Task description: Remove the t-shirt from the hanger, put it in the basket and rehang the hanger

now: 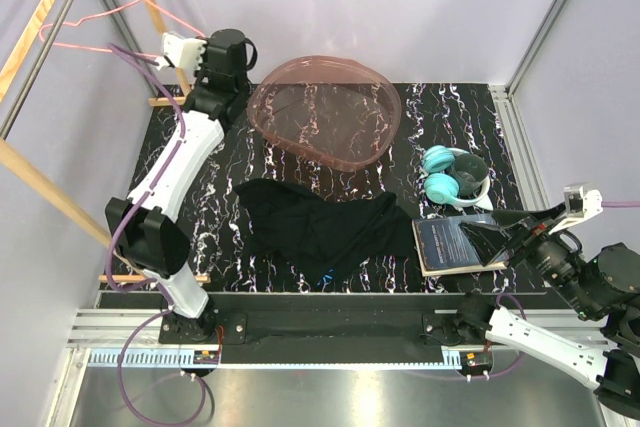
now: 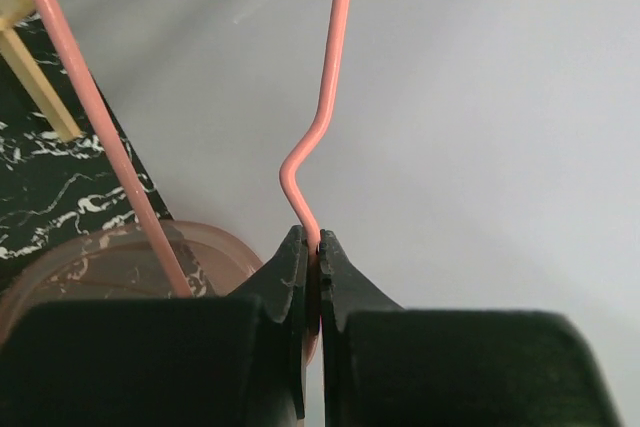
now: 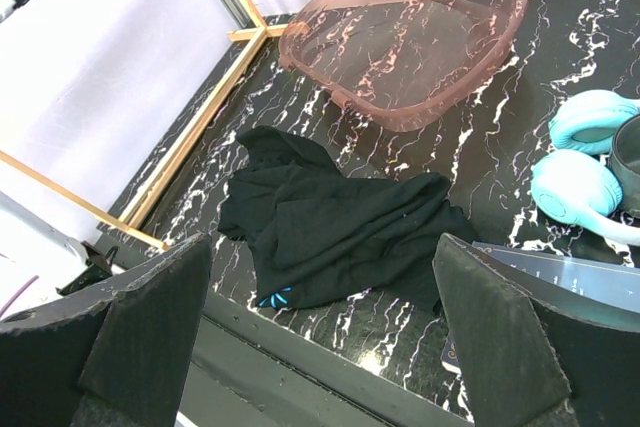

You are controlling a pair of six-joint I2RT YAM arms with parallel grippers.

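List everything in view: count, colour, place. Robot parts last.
t-shirt: one, black, crumpled flat on the table's near middle, off the hanger
hanger: one, pink wire, held up in the air at far left
basin: one, translucent pink, far centre of the table
headphones: one pair, light blue, right of the basin
book: one, dark blue, near right, beside the t-shirt
table: one, black with white veining
wooden frame: light wood, along the left side
cables: purple, by the arm bases
left tool: shut on the hanger's wire
right tool: open, empty, above the book
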